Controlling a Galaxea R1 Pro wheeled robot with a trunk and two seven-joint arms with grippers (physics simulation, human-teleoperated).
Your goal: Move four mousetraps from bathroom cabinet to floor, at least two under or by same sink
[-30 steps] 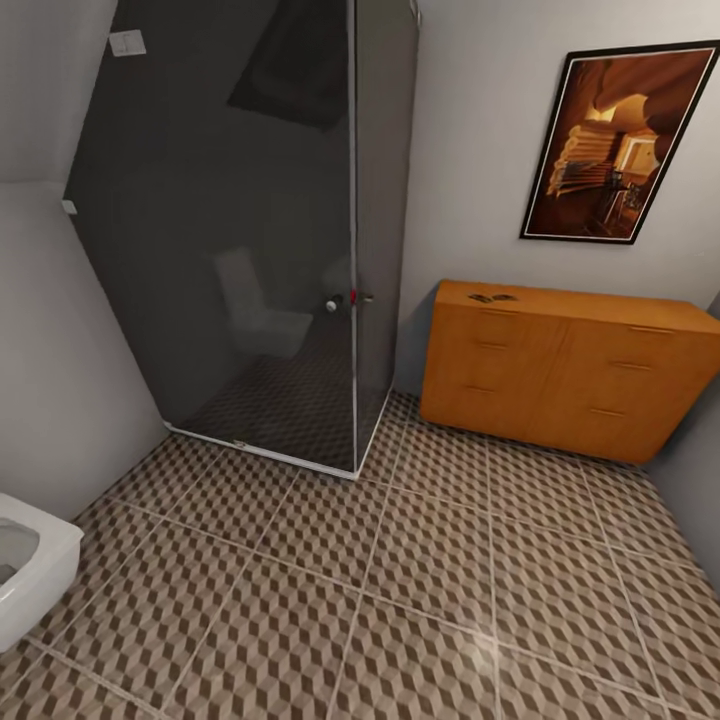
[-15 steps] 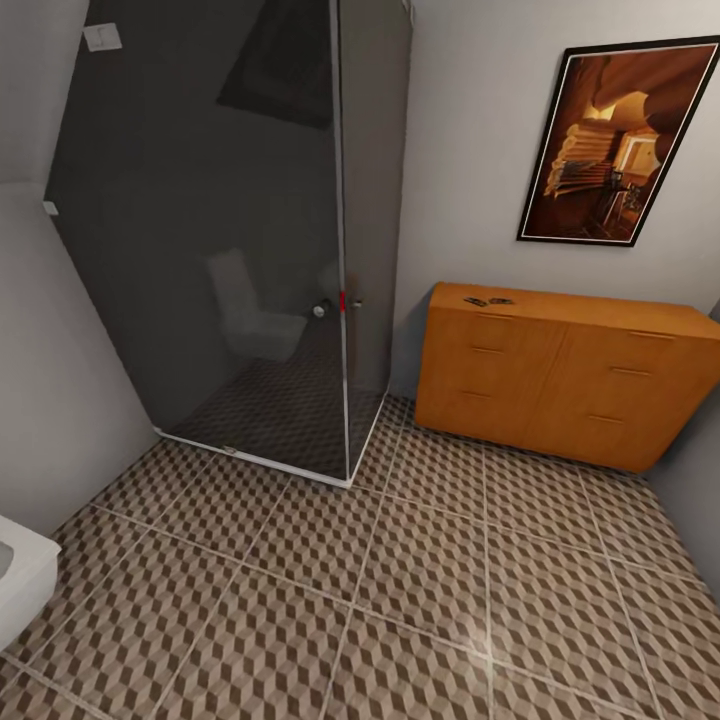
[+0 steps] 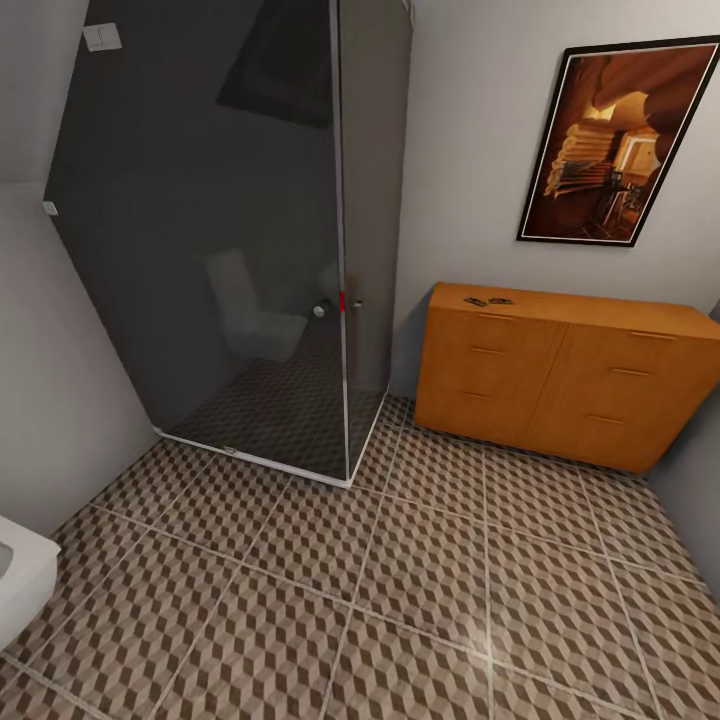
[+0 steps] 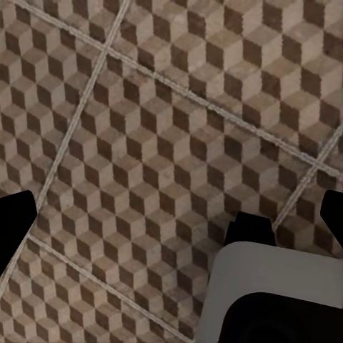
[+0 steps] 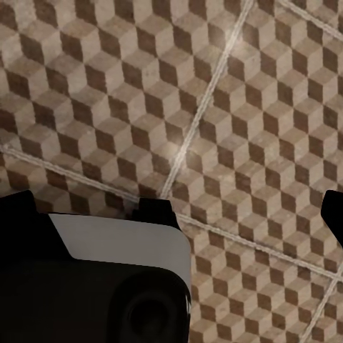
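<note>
Mousetraps [image 3: 487,300] lie on top of the cabinet [image 3: 560,375] at two o'clock, near its left end. They look light, stiff and snappy; grasp by flat edges. Both grippers' fingertips stand wide apart, empty, above bathroom floor [image 4: 157,143].

Dim, even render light, soft shadows. Small glare spot on floor [image 3: 490,640] tile in front of cabinet [image 3: 560,375]; another on tiles in right wrist view. Shower glass [image 3: 230,250] dark w/ faint reflections. Wide-angle bending at edges.
</note>
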